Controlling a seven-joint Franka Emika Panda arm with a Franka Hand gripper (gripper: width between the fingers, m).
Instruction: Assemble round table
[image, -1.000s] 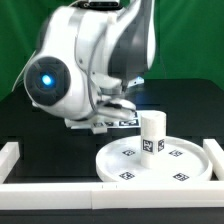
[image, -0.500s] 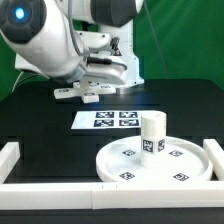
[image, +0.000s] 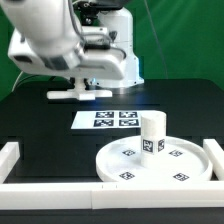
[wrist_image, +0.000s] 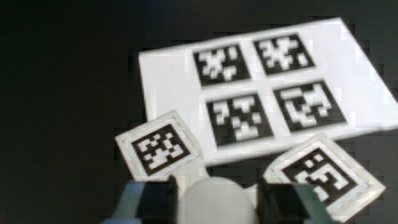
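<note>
The round table's large white disc lies at the front of the exterior view's right. A short tagged cylindrical leg stands upright on its centre. My gripper hangs high at the back left, well away from the disc, shut on a flat white tagged part. In the wrist view this white part sits between my fingers. Two square tagged wings of it spread out over the table.
The marker board lies flat on the black table behind the disc, and appears below me as the marker board. White border rails run along the left, front and right.
The arm has swung up and toward the exterior view's left, carrying the tagged part away from the marker board. Disc and leg have not moved.
</note>
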